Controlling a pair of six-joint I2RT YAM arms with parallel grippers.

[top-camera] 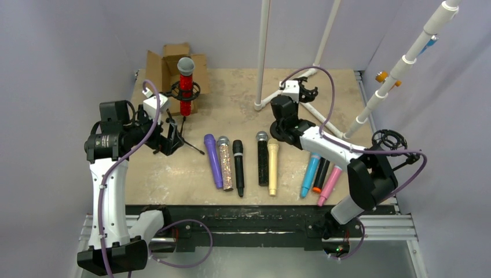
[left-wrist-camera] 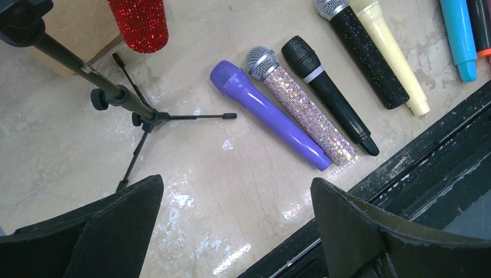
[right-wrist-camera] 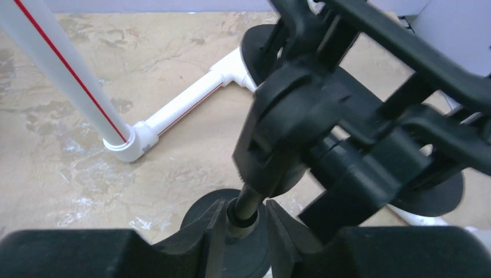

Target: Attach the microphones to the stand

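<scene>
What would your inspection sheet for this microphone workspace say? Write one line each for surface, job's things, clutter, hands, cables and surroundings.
Surface: tan marbled tabletop, glossy.
Job's things: red glitter microphone upright in the ring mount of a black tripod stand; eight more lie in a row, purple plastic microphone to pink plastic microphone.
Clutter: brown cardboard box behind that stand.
Hands: left hand open, empty; right hand has its fingers either side of a black stand post, grip unclear.
Cables: purple cables loop along both arms.
Surroundings: lilac walls; white plastic pipe frame.
</scene>
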